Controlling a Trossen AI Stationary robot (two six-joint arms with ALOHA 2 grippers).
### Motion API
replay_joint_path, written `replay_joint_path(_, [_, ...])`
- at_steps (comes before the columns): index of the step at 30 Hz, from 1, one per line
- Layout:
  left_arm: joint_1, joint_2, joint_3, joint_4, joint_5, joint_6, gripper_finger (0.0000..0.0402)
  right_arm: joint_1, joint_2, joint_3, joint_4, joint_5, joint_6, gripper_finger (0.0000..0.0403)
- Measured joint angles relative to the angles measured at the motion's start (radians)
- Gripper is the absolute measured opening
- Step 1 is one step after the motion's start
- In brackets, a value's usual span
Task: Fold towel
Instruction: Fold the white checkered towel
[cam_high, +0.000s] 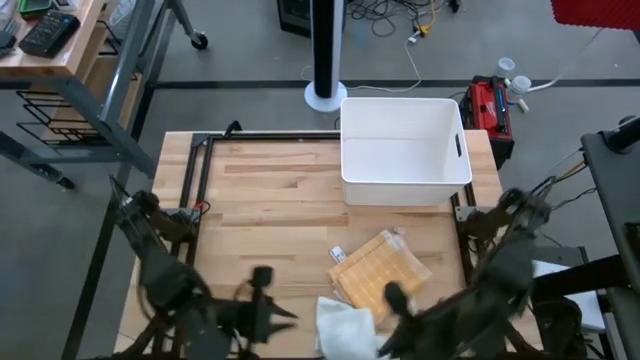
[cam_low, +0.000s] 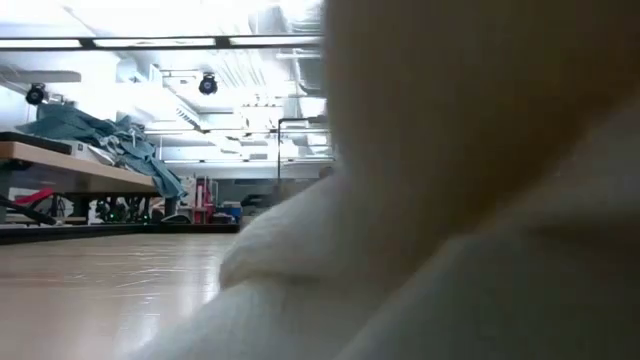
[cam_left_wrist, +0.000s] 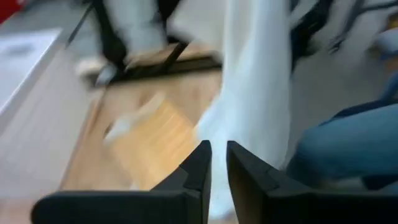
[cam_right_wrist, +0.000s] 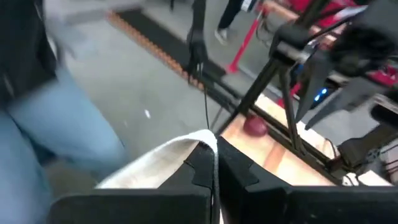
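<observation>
- The right gripper (cam_right_wrist: 214, 158) is pinched shut on an edge of the white towel (cam_right_wrist: 165, 158); the cloth drapes away from its fingertips, and the rest of the towel (cam_high: 345, 325) hangs down in the air, between the two grippers.
- The left gripper (cam_left_wrist: 217, 165) has its fingers a narrow slit apart. The towel (cam_left_wrist: 255, 106) hangs just ahead of the tips, and no cloth shows clearly between them, so I cannot tell whether it has hold of anything.
- A yellow checked cloth (cam_high: 380, 272) lies just beyond the right gripper, touching or overlapping the towel.
- The white bin (cam_high: 405, 148) stands well beyond both grippers.
- Risk: with only one corner surely held, lifting may leave the towel hanging twisted, so it will not fold square.
- Risk: the towel hangs at the table edge and could slide off if the pinch is thin.
- Risk: dragging could snag the yellow checked cloth and pull it along.
</observation>
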Motion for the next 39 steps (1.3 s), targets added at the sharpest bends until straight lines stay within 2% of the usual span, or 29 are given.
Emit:
replay_joint_path(2, [0.028,0.000,-0.085,0.211,0.061,0.119,0.0052,0.001,0.061,-0.004,0.021,0.019,-0.046,0.0000])
replay_joint_path(5, [0.068,0.000,-0.214,0.451,0.156,0.229,0.0074,0.012,0.147,-0.004,0.080,0.113,-0.114,0.0000])
replay_joint_path(10, [0.123,0.000,-0.406,0.707,0.198,0.242,0.0114,0.030,0.271,-0.004,0.112,0.241,-0.168,0.0000])
replay_joint_path(15, [0.168,0.002,-0.599,1.105,0.508,0.237,0.0152,0.031,0.341,-0.004,0.130,0.445,-0.155,0.0000])
replay_joint_path(17, [0.171,0.003,-0.659,1.218,0.581,0.205,0.0164,0.031,0.357,-0.004,0.125,0.498,-0.143,0.0000])
replay_joint_path(19, [0.170,0.003,-0.714,1.306,0.589,0.173,0.0174,0.031,0.366,-0.004,0.126,0.511,-0.132,0.0000])
replay_joint_path(23, [0.169,0.010,-0.783,1.401,0.511,0.130,0.0189,0.027,0.370,-0.003,0.170,0.522,-0.130,0.0000])
replay_joint_path(30, [0.170,0.082,-0.758,1.474,0.501,0.159,0.0193,-0.008,0.376,-0.003,0.194,0.525,-0.138,0.0000])
replay_joint_path(36, [0.168,0.148,-0.672,1.470,0.518,0.264,0.0159,-0.036,0.375,-0.004,0.194,0.523,-0.148,0.0000])
replay_joint_path(39, [0.164,0.159,-0.647,1.464,0.444,0.291,0.0113,-0.034,0.375,-0.004,0.196,0.524,-0.113,0.0001])
